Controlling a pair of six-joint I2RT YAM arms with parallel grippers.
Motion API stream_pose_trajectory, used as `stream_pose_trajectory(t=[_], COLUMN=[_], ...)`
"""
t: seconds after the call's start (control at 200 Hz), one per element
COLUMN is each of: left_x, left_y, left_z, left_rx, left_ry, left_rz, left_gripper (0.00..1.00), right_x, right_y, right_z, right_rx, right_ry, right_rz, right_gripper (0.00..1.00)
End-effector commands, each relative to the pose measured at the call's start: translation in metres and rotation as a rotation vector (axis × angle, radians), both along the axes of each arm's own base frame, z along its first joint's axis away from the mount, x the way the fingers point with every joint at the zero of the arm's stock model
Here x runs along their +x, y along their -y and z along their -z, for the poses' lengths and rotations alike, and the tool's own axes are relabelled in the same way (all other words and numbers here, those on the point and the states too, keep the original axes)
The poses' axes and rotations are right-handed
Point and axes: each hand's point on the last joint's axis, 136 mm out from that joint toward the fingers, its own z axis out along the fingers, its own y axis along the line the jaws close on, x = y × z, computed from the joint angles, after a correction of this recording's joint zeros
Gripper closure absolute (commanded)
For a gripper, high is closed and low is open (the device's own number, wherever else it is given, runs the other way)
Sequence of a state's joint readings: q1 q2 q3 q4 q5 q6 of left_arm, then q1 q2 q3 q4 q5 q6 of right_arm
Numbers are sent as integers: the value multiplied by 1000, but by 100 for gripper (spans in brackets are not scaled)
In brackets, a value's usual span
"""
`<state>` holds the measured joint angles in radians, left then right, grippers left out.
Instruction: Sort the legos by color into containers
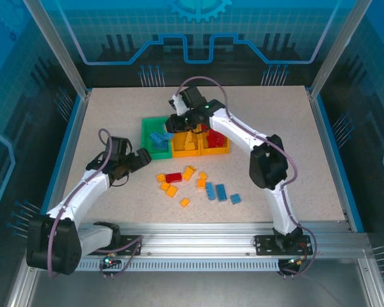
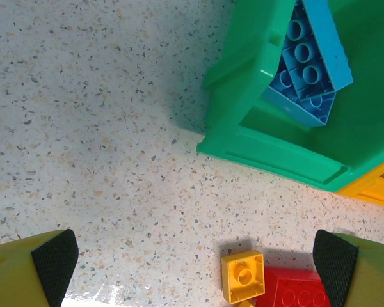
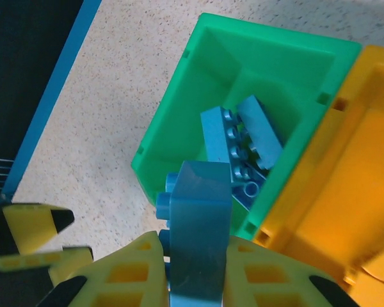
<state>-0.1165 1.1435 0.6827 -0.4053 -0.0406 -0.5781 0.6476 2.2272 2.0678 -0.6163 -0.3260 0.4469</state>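
Note:
My right gripper (image 1: 175,123) is shut on a blue lego (image 3: 198,217) and holds it above the right edge of the green container (image 3: 179,109). Other blue legos (image 3: 243,147) lie inside that container. The row continues with a middle orange container (image 1: 185,144) holding yellow pieces and a right orange one (image 1: 216,144) holding red pieces. My left gripper (image 1: 143,158) hangs open just left of the green container (image 2: 269,150), with nothing between its pads (image 2: 54,262). A yellow lego (image 2: 243,276) and a red lego (image 2: 294,291) lie on the table near its right finger.
Loose legos are scattered in front of the containers: yellow and orange ones (image 1: 189,173), a red one (image 1: 173,177) and blue ones (image 1: 221,192). A blue rim (image 1: 64,160) borders the speckled table. The right arm (image 1: 269,166) arches over the right side.

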Motion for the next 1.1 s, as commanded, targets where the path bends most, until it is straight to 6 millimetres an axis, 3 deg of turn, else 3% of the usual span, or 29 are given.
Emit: stream_pose_trajectory(t=[0.0,0.06,0.075,0.13,0.26,0.35,0.435,0.605,0.645,0.795,0.93,1.095], left_x=[-3,-4,-4,-5,-6,-7,-9,-14,-16,-22,-27,-28], left_y=[-4,-3,-3,-1,9,20,41,94,106,127,141,143], left_z=[4,6,7,8,12,13,11,5,5,14,25,39], left_rx=[-3,-5,-6,-12,-50,-53,-41,15,20,84,116,167], left_ry=[-4,-9,-12,-12,-21,-25,-23,-49,-57,-107,-153,-213], left_rz=[-16,-14,-11,0,34,77,147,304,336,401,442,439], left_gripper=[1,1,1,1,1,1,1,1,1,2,4,7], right_x=[-2,3,5,10,20,24,21,3,-3,-9,-16,-44], right_y=[-14,-16,-17,-17,-23,-29,-32,-24,-16,44,116,193], right_z=[1,1,13,23,28,22,14,-13,-30,-42,-37,-21], right_rx=[36,38,20,3,19,47,63,68,72,-2,-50,-122], right_ry=[-103,-114,-131,-148,-152,-148,-146,-112,-74,-3,7,5], right_rz=[34,53,60,80,107,100,79,48,55,171,304,441], right_gripper=[78,75,75,73,64,55,39,35,33,29,24,10])
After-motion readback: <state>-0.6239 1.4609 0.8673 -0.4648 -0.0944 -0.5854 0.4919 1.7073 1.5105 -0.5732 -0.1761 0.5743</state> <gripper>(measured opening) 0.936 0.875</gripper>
